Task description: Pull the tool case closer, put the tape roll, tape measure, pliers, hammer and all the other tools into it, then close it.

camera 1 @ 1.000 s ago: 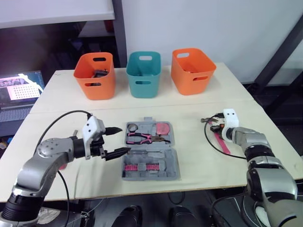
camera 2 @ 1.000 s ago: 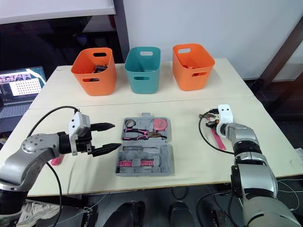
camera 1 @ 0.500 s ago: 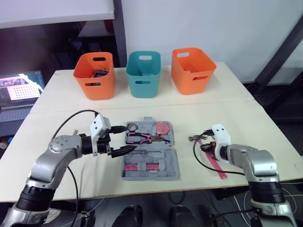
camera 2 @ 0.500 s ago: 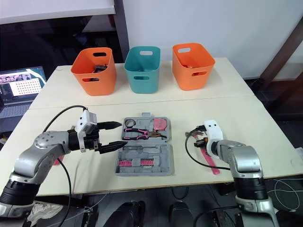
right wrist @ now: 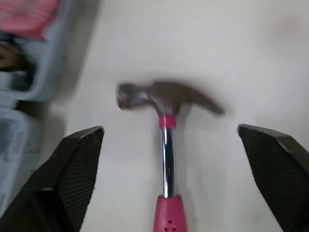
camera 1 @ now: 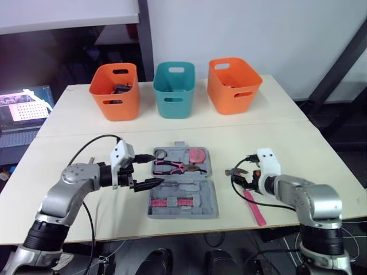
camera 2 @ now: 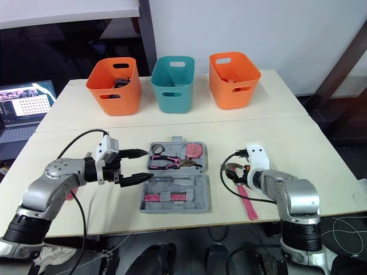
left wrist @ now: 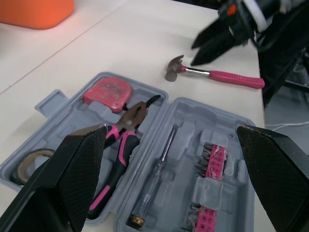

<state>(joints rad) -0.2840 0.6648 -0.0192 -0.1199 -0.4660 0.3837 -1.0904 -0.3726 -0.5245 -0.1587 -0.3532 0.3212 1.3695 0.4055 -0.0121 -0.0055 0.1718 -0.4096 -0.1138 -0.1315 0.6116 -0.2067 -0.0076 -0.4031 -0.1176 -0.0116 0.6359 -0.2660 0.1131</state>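
Note:
The grey tool case (camera 1: 182, 184) lies open at the table's front middle. It holds the tape roll (camera 1: 160, 153), pink-handled pliers (camera 1: 172, 167), pink tape measure (camera 1: 198, 156), a screwdriver (left wrist: 157, 169) and pink bits (camera 1: 171, 202). The hammer (camera 1: 246, 195) lies on the table right of the case, head (right wrist: 164, 99) towards it. My right gripper (camera 1: 242, 177) is open, its fingers (right wrist: 67, 174) spread either side of the hammer's shaft. My left gripper (camera 1: 155, 169) is open, hovering at the case's left edge.
Two orange bins (camera 1: 114, 91) (camera 1: 232, 86) and a teal bin (camera 1: 174, 89) stand in a row at the back. A laptop (camera 1: 23, 109) sits off the table to the left. A small pink object (camera 2: 69, 195) lies beside the left arm.
My right gripper moved left towards the case, bringing the hammer along, and its fingers have opened. My left gripper stayed at the case's edge.

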